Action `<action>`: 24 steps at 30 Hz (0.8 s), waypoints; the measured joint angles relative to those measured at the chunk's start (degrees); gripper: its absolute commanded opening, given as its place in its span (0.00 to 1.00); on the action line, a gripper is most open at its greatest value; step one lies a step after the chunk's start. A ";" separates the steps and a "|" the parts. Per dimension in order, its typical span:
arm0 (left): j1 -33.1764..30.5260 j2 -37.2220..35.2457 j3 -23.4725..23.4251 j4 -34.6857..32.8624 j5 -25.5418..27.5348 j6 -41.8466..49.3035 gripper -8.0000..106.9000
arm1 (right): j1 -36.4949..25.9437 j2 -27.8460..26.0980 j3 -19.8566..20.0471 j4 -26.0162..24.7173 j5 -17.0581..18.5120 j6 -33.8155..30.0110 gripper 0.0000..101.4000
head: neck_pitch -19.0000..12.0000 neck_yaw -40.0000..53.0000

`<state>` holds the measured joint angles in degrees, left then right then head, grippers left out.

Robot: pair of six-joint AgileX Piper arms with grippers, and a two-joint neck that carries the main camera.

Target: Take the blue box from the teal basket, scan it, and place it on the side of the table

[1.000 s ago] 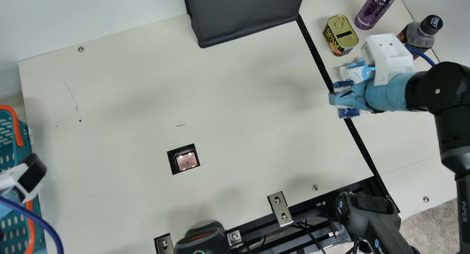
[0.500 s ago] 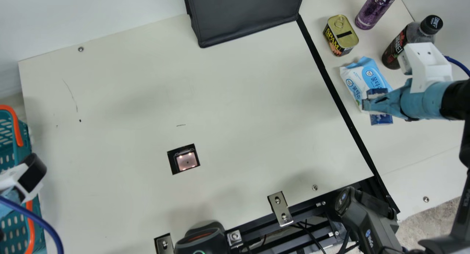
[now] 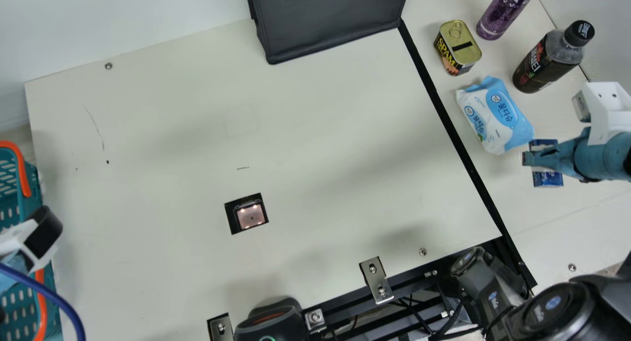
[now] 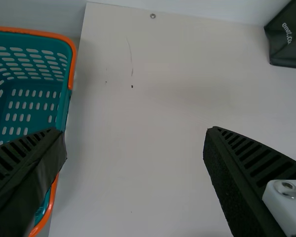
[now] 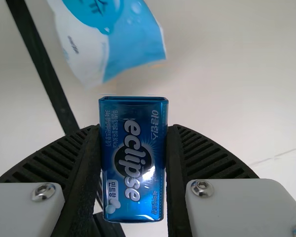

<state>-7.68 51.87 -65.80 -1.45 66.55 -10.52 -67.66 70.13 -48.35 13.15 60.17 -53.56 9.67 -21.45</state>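
Note:
At the right of the main view, my right gripper (image 3: 535,158) holds the blue box (image 3: 547,179) beyond the black strip, near the wet-wipe pack. In the right wrist view the blue box (image 5: 133,159) is clamped upright between both ribbed fingers of the right gripper (image 5: 134,163). My left arm's gripper mount (image 3: 29,237) is over the teal basket (image 3: 33,183) at the left edge. The left wrist view has the left gripper (image 4: 135,143) wide open with nothing between its fingers, one finger overlapping the rim of the teal basket (image 4: 64,106).
The scanner window (image 3: 250,216) lies in the table (image 3: 320,134). On the right side stand a wipe pack (image 3: 495,115), a can (image 3: 457,48), a dark bottle (image 3: 549,60) and a purple bottle (image 3: 507,11). A black bag (image 3: 330,20) is at the back.
My right gripper has carried the blue box rightward and slightly toward the table's front, from the black strip past the wipe pack. The left arm has stayed still.

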 measured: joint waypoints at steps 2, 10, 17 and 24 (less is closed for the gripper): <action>0.00 0.00 0.00 0.00 0.00 0.00 0.85 | -1.57 0.78 0.57 -0.18 -1.15 -0.99 0.00 | -0.09 0.00; 0.00 0.00 0.00 0.00 0.00 0.00 0.85 | -4.66 3.97 3.28 -2.03 -5.45 -2.57 0.00 | -0.09 0.00; 0.00 0.00 0.00 0.00 0.00 0.00 0.85 | -4.17 6.12 6.16 -4.05 -9.90 -0.49 0.00 | -0.09 0.00; 0.00 0.00 0.00 0.00 0.00 0.00 0.85 | -2.66 7.75 8.45 -5.60 -14.01 2.44 0.00 | -0.09 0.00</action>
<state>-7.68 51.87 -65.80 -1.45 66.55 -10.52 -70.32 77.89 -39.90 7.55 46.16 -51.12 9.58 -21.45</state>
